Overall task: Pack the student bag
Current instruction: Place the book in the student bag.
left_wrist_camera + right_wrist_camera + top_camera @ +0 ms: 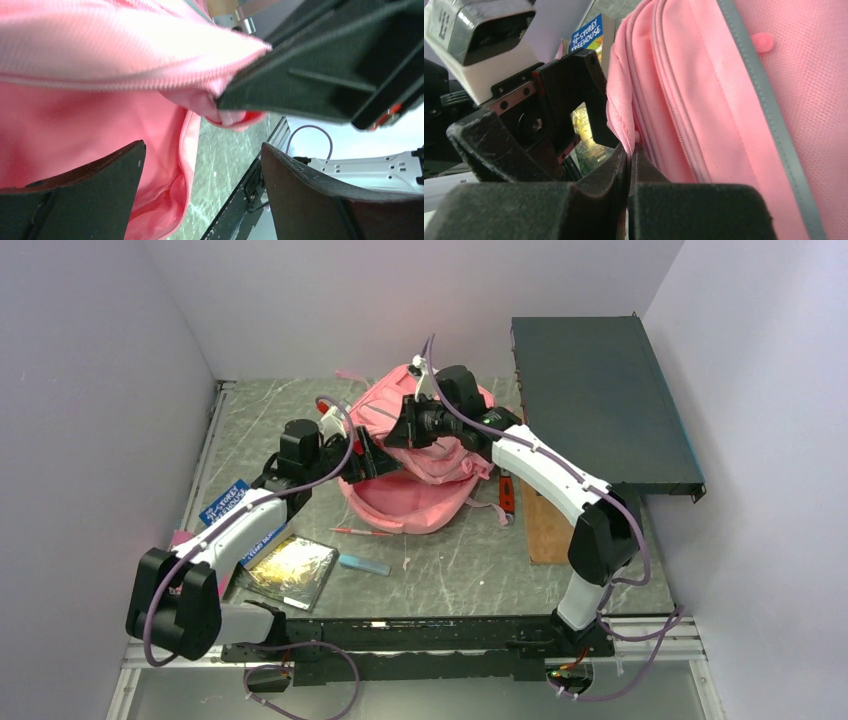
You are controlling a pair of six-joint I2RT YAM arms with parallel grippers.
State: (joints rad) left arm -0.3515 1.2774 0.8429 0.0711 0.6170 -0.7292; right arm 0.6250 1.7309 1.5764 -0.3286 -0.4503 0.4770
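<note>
Bag: large soft pink fabric backpack (pixel 415 502) with grey trim is laid at mid grey-green marbled surface (pixel 450 575), slightly toward the rear.
Right end effector (pixel 629 150): fingers are pressed together on a fold of pink fabric beside the bag's zip line; the arm is reached across the bag top.
Left end effector (pixel 202 150): fingers are spread apart and nothing is clamped; it is held over the left part of the bag, close to the right end effector.
Left side: blue paperback book (pixel 225 502) and shiny gold packet in clear wrap (pixel 287 570) are laid near the left arm.
Right side: flat dark rectangular case (pixel 600 390) is seen at rear, with brown wooden board (pixel 545 530) in front of it.
</note>
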